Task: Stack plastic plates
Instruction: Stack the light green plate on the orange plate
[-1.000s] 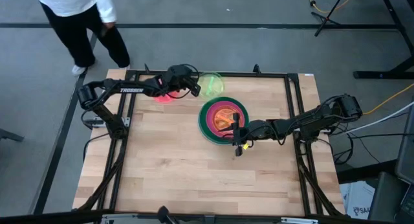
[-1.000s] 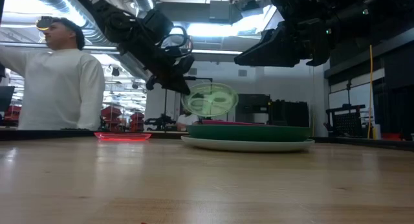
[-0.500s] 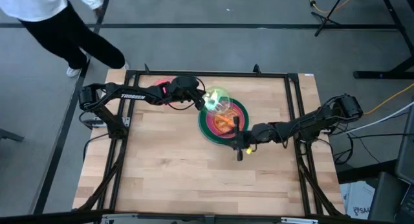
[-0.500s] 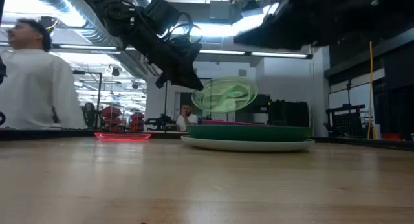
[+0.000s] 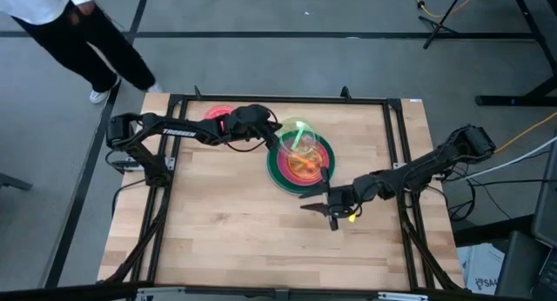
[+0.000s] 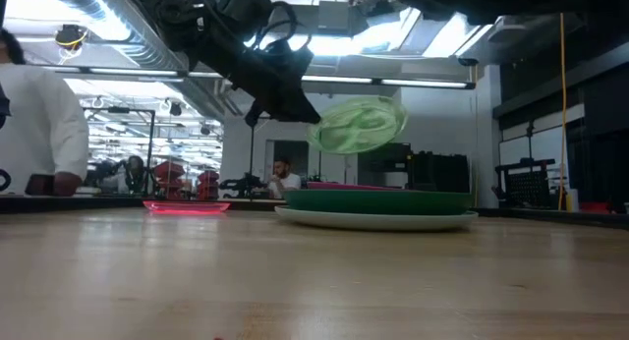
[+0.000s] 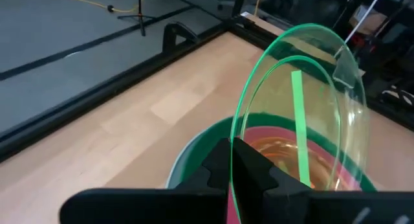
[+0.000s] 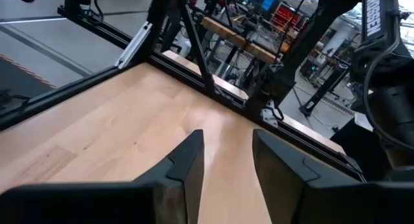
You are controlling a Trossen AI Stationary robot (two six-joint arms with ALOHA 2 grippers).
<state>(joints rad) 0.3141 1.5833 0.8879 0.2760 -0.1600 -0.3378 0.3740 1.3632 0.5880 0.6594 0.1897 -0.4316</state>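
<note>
Overhead, my left gripper (image 5: 277,137) reaches across the far side of the table (image 5: 226,223) and pinches the left edge of a neon green plate (image 5: 298,136), which hangs above the stack of plates (image 5: 300,161): dark green at the rim, magenta inside it, orange in the middle. A pink-red plate (image 5: 217,113) lies alone by the far rail, behind my left arm. My right gripper (image 5: 324,209) sits over bare wood just in front of the stack, apart from it, fingers parted and empty.

Level with the tabletop, the neon green plate (image 6: 358,124) tilts in the air clear above the stack (image 6: 376,206); the pink-red plate (image 6: 187,206) rests flat well to the side.

Left wrist: my fingers (image 7: 223,166) clamp the translucent rim of the neon green plate (image 7: 304,111), with the stack (image 7: 194,153) beneath.

Right wrist: my fingers (image 8: 187,162) stand apart over bare wood, holding nothing.
</note>
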